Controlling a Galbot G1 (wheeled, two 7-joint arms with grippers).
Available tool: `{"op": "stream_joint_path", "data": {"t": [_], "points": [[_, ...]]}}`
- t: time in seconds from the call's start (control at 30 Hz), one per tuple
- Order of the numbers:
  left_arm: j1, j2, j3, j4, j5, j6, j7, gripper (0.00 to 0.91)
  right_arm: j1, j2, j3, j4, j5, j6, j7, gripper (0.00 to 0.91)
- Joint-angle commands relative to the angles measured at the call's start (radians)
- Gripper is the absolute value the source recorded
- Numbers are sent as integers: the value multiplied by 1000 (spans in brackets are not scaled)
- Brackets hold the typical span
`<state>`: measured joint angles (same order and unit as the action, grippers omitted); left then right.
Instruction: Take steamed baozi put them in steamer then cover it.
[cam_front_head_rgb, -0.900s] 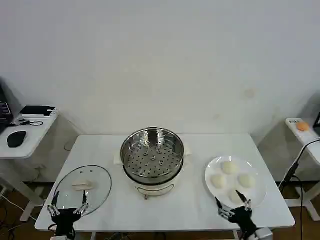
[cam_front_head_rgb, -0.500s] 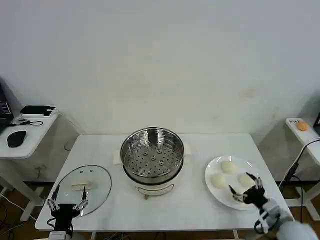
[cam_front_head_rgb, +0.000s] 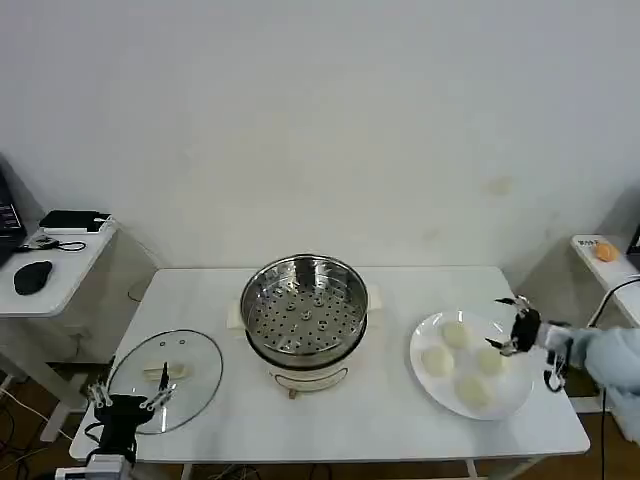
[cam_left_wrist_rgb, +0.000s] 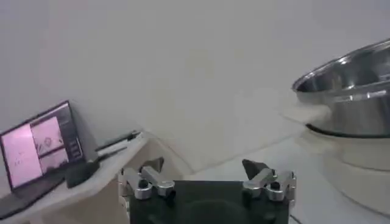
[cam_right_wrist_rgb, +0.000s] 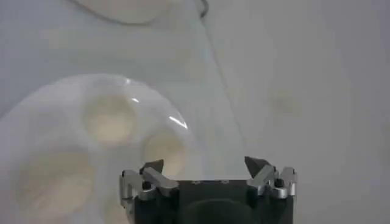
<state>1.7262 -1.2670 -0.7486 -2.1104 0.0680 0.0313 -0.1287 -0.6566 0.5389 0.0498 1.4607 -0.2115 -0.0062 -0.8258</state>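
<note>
Presently, right gripper (cam_front_head_rgb: 510, 322): fingers spread and empty, held above the far right edge of the flat white round plate (cam_front_head_rgb: 428, 336).
Left gripper (cam_front_head_rgb: 128, 397): fingers apart, nothing grasped, parked at the table's near left edge by the round clear glass cover (cam_front_head_rgb: 166, 377).
Steamed baozi (cam_front_head_rgb: 458, 334): four small cream-white buns are seen lying on the plate.
Steamer (cam_front_head_rgb: 304, 314): shiny steel pot on a cream-white base, uncovered, placed mid-table on the white table (cam_front_head_rgb: 380, 415).
</note>
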Motion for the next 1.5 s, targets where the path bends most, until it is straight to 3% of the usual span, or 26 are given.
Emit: {"op": "stream_joint_path", "data": {"t": [0.03,0.2,0.37,0.43,0.6,0.8,1.07,1.23,1.37,1.5], "points": [[-1,12,-37,-27,7,3,13,907,481,-31,-467,-227,-15,157,-136,907],[-4,12,-50,-39,9,4,14,907,559,67,-605,-329,-50,142,-146,907],[-7,-1,-43,-37,17,4,17,907,572,86,-696,-336,35,63,-221,907],[-6,-6,-39,-35,18,3,19,907,574,89,-722,-326,54,48,-218,907],[-4,-13,-36,-39,24,3,22,907,558,109,-730,-332,60,20,-204,907],[-2,-14,-42,-46,27,2,24,907,551,163,-719,-382,21,-4,-150,907],[-3,-11,-47,-42,28,1,25,907,550,233,-718,-460,-6,-17,-132,907],[-4,-8,-49,-42,28,1,25,907,545,250,-718,-480,-27,-23,-131,846],[-4,-6,-50,-43,27,0,24,907,543,256,-717,-495,-33,-28,-126,705],[-5,-6,-50,-45,28,-1,23,907,541,259,-714,-495,-33,-36,-120,685]]}}
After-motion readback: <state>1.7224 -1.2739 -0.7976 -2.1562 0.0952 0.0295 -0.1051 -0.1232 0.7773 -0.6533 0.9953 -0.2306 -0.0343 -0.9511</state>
